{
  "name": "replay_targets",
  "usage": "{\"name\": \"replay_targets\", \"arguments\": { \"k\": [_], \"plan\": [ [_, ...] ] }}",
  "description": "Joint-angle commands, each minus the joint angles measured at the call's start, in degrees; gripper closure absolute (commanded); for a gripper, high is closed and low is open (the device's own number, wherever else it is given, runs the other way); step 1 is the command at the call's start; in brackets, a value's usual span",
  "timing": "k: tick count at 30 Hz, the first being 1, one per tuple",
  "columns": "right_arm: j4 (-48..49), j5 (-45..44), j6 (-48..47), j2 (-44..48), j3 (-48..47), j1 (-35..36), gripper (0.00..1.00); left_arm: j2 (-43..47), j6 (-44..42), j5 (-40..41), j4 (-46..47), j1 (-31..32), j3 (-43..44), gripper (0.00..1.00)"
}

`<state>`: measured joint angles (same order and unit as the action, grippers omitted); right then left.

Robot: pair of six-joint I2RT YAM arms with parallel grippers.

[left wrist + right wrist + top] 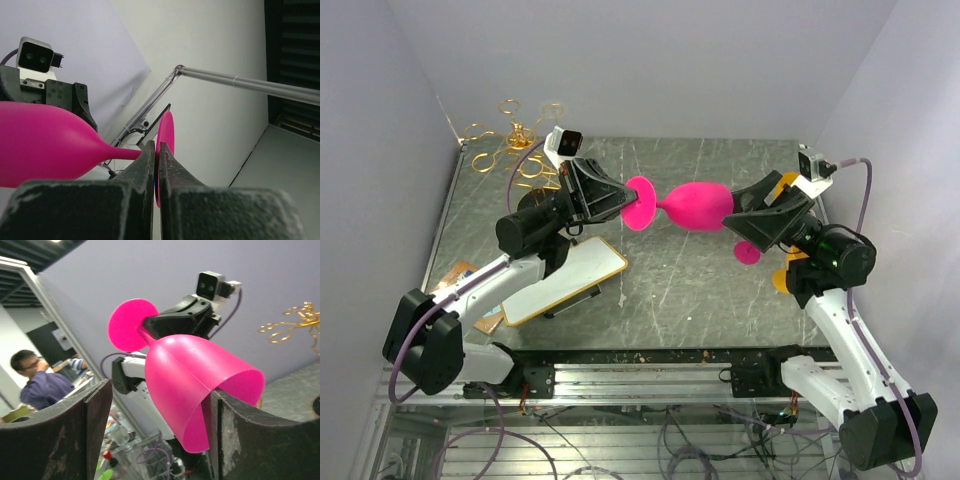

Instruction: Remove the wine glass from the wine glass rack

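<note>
We see the left arm reaching to the right, the left tool (623, 204) clamped on the foot of the wine glass (698, 207), which is sideways in the air above the table (700, 290). The right tool (745, 212) faces it, jaws apart around the bowl. The wine glass rack (520, 135) is in the far left corner.

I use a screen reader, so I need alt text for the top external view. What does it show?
A pink wine glass lies sideways in the air over a dark table, the left gripper shut on its foot, the right gripper open around the bowl's mouth. The gold wine glass rack stands at the table's far left corner.
</note>
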<state>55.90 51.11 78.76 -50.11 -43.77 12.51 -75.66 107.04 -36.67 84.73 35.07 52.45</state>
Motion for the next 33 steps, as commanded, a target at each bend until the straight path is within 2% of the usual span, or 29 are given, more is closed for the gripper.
{"name": "replay_targets", "arguments": {
  "k": [1, 5, 10, 12, 15, 16, 18, 21, 23, 25, 27, 30, 33],
  "plan": [
    [19.3, 1.7, 12.8, -1.5, -0.8, 0.5, 0.36, -1.3, -0.4, 1.1, 12.5, 0.6, -0.1, 0.93],
    [31.8, 1.2, 23.5, -4.1, -2.1, 0.6, 0.54, -1.8, -0.7, 0.6, 12.3, 0.7, 0.0, 0.93],
    [47.5, -3.0, 33.5, -7.5, -1.2, 0.5, 0.72, -1.8, -1.1, 0.2, 11.9, 0.9, -0.4, 0.93],
    [48.3, -4.6, 34.3, -7.7, -0.5, 0.6, 0.87, -1.2, -2.0, -0.3, 10.8, 1.1, -0.8, 0.93],
    [44.6, -4.5, 31.7, -6.0, -0.2, 0.6, 1.0, 0.9, -4.7, -1.0, 6.7, 1.1, -1.6, 0.88],
    [42.3, -4.1, 30.2, -5.0, -0.2, 0.5, 1.0, 1.8, -6.1, -1.2, 4.6, 1.1, -1.8, 0.85],
    [36.2, -3.7, 26.8, -3.1, -0.5, 0.6, 1.0, 4.0, -9.7, -1.9, -0.5, 1.1, -2.1, 0.78],
    [21.9, -2.4, 18.9, 0.7, -2.1, 0.5, 1.0, 7.3, -16.1, -2.3, -8.9, 1.1, -2.4, 0.61],
    [7.7, -2.3, 11.0, 3.7, -4.1, 0.5, 1.0, 9.4, -19.8, -1.5, -14.1, 1.1, -2.9, 0.5],
    [-11.7, -4.2, -0.3, 7.2, -7.5, 0.5, 1.0, 11.9, -23.6, -0.3, -20.3, 1.1, -3.7, 0.39],
    [-32.2, -9.7, -9.6, 9.7, -12.7, 0.5, 1.0, 14.2, -27.3, 1.3, -25.7, 1.1, -4.4, 0.31],
    [-55.7, -22.4, -15.5, 11.6, -19.2, 0.5, 1.0, 17.5, -31.9, 4.2, -33.9, 1.1, -5.5, 0.23],
    [-68.3, -31.4, -17.1, 12.5, -22.7, 0.4, 1.0, 20.6, -37.3, 7.4, -43.6, 1.1, -5.2, 0.21]
  ]
}}
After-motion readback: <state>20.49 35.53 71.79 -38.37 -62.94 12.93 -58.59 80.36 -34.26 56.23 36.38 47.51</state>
